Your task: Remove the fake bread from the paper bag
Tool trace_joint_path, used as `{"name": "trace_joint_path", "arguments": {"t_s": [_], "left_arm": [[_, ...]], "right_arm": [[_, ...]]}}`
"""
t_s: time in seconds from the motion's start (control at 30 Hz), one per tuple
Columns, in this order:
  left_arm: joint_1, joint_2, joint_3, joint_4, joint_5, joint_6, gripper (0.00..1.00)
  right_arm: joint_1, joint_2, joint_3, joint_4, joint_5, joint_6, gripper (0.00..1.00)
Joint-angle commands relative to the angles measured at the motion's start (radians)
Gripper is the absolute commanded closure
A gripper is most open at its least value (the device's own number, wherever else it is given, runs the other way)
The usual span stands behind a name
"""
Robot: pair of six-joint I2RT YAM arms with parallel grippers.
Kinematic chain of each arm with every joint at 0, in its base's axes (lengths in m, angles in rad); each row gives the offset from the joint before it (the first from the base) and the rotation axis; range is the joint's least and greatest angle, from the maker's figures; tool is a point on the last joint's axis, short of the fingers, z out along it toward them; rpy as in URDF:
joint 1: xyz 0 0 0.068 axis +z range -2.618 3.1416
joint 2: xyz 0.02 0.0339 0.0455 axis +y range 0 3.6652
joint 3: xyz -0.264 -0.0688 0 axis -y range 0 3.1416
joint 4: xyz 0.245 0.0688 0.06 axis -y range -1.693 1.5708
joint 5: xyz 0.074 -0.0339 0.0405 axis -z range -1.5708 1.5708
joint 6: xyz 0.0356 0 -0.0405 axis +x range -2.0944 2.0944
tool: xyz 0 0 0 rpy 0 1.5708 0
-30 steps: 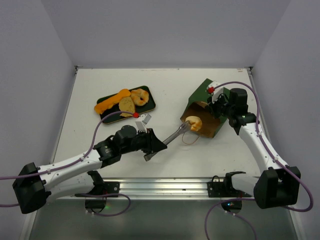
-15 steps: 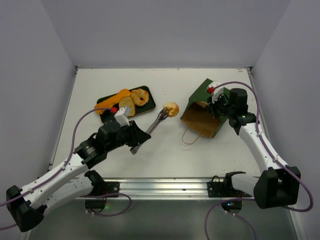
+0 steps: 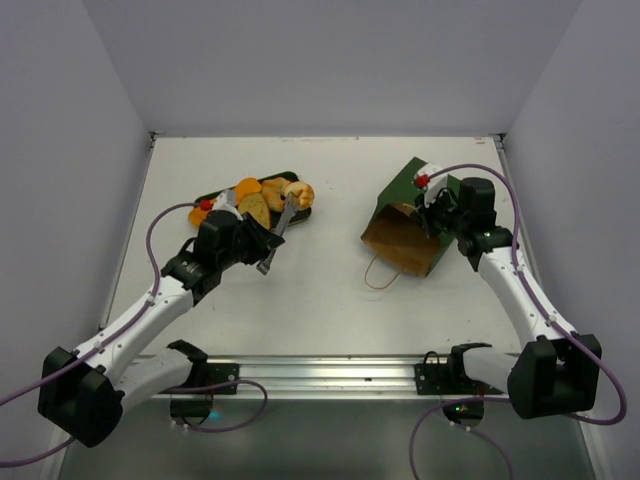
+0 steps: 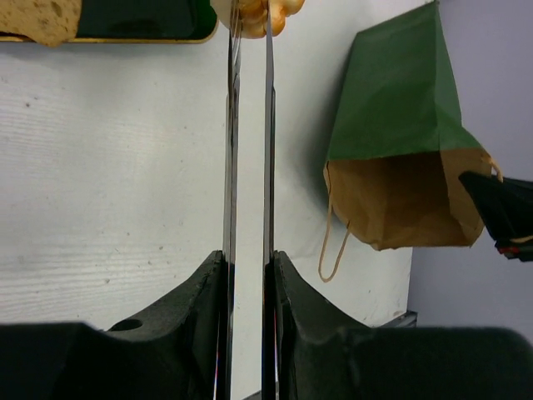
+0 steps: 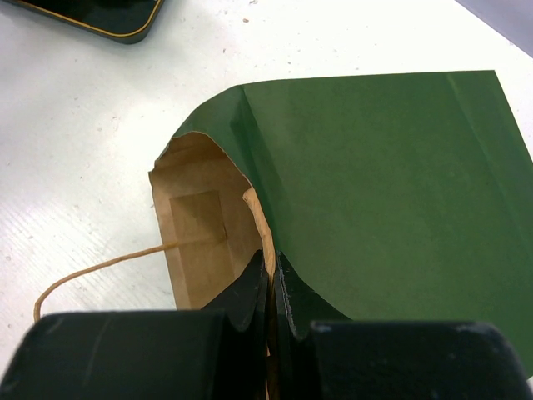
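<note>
Golden roll (image 3: 298,192) now over tray (image 4: 125,18)

- No text, label, brand, number or sign can be read on the dark green paper bag (image 5: 391,167), the dark green flat tray (image 4: 125,17) or the white worktop (image 3: 330,290).

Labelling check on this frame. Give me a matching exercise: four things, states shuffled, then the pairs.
Things
1 golden roll
2 paper bag
3 orange loaf
4 tray

States
A lying on the tray
B on its side, mouth open, rim pinched by the right gripper
C flat on the table, gold rim
D clamped in the left gripper

Pairs: 1-D, 2-B, 3-A, 4-C
</note>
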Motion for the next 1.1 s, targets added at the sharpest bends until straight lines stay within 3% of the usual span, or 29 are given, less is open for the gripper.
{"name": "trace_joint_path", "arguments": {"t_s": [0.0, 0.27, 0.77, 0.93, 1.07], "left_arm": [[0.041, 0.023, 0.041, 0.113, -0.001, -0.045, 1.00], [0.059, 0.155, 0.048, 0.155, 0.028, 0.007, 1.00], [0.076, 0.175, 0.036, 0.141, 0.018, 0.032, 1.00], [0.078, 0.173, 0.032, 0.144, 0.032, 0.021, 0.94], [0.078, 0.173, 0.028, 0.144, 0.044, 0.018, 0.84]], "right_arm": [[-0.007, -0.036, -0.011, 0.044, 0.012, 0.011, 1.00], [-0.007, -0.039, -0.015, 0.048, 0.004, 0.011, 1.00], [-0.007, -0.044, -0.019, 0.048, 0.001, 0.011, 1.00], [-0.007, -0.041, -0.019, 0.046, 0.003, 0.011, 1.00], [-0.007, -0.042, -0.019, 0.048, 0.001, 0.012, 1.00]]}}
